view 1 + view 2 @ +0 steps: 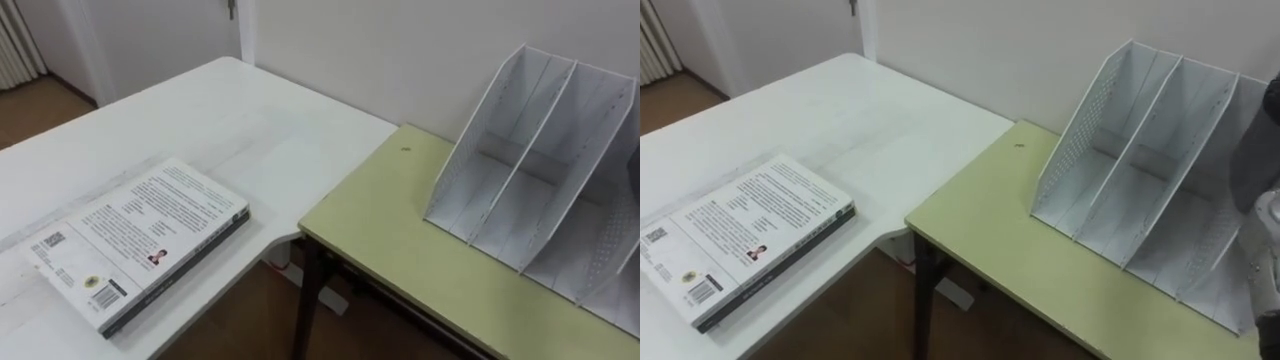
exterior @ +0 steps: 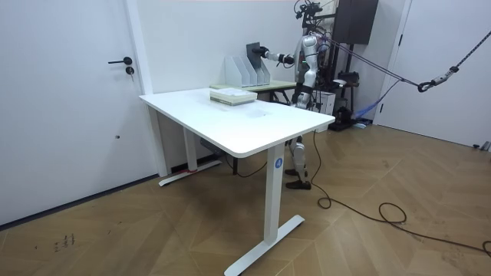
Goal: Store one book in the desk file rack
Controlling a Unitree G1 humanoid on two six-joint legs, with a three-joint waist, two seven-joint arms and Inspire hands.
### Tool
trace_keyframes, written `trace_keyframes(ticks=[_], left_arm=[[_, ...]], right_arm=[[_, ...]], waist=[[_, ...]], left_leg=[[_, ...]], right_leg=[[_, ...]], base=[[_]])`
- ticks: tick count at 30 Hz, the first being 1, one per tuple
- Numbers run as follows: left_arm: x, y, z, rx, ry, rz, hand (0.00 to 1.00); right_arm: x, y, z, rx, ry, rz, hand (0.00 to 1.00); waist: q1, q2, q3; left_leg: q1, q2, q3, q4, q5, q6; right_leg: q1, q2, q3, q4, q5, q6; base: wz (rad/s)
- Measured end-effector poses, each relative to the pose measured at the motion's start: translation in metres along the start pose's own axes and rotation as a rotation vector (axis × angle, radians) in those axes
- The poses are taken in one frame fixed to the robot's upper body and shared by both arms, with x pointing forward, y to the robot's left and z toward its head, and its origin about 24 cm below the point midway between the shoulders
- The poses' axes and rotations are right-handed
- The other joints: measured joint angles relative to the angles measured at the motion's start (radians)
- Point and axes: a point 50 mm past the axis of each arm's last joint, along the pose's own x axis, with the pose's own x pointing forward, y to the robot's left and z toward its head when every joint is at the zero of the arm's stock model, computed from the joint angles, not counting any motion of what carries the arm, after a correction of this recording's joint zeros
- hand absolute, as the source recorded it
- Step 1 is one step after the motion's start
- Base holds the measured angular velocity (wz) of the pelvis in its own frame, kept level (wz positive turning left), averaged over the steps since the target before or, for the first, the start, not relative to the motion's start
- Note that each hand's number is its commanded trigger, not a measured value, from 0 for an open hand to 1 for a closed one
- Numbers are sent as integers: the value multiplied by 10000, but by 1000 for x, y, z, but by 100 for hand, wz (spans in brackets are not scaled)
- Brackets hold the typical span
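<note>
One book (image 1: 140, 240) lies flat on the white bench (image 1: 260, 130), well apart from the file rack (image 1: 530, 170) on the green bench (image 1: 400, 250). In the room view the right hand (image 2: 266, 53) is stretched out to the rack; it most likely grasps something dark.

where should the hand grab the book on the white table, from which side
Probably the book's long dark edge, from the robot's right. It lies flat, leaving no gap beneath; that edge runs near the white table's rim, where it could be slid out and pinched.
</note>
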Motion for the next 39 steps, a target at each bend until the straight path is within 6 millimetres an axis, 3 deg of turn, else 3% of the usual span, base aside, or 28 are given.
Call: trace_keyframes(ticks=[1, 2, 3, 9, 17, 21, 39], left_arm=[[0, 0, 0, -12, 28, 4, 0], [0, 0, 0, -10, 33, 2, 0], [0, 0, 0, -13, 41, 0, 0], [0, 1, 0, -27, 104, 18, 0], [-1, 3, 0, 39, 188, 65, 0], [-1, 5, 1, 51, 224, 100, 0], [-3, 11, 3, 166, 197, 381, 0]], right_arm=[[0, -1, -3, 31, 184, -28, 100], [1, -1, -6, -53, 328, -62, 14], [1, -2, -7, -103, 418, -77, 0], [1, -1, -11, -83, 806, -72, 0], [12, -1, 14, 147, 226, -257, 0], [12, -1, 15, 199, 247, -245, 0], [12, 0, 15, 227, 264, -81, 0]], waist=[[7, -8, 0], [7, -12, 1], [8, -15, 0], [10, -9, -6], [-3, -51, -34], [2, -107, -61], [-3, -157, -37]], left_leg=[[-11, -3, -11, -1, 0, 0], [-23, -5, -21, -1, 0, 0], [-28, -5, -24, -1, 0, 0], [-36, -6, -53, -3, 0, 0], [18, -4, -100, 9, 0, 0], [19, -5, -134, 36, 1, -2], [32, 5, -144, -10, 2, -4]], right_leg=[[14, -6, -15, 1, 0, 0], [25, -7, -26, 2, 0, 0], [26, -7, -31, 2, 0, 0], [27, -7, -57, 0, 0, 0], [129, -10, -108, -28, 1, 0], [152, -16, -146, -27, 2, -3], [169, -1, -163, -152, 14, -7]], base=[[0], [0], [0], [0], [1], [1], [0]])
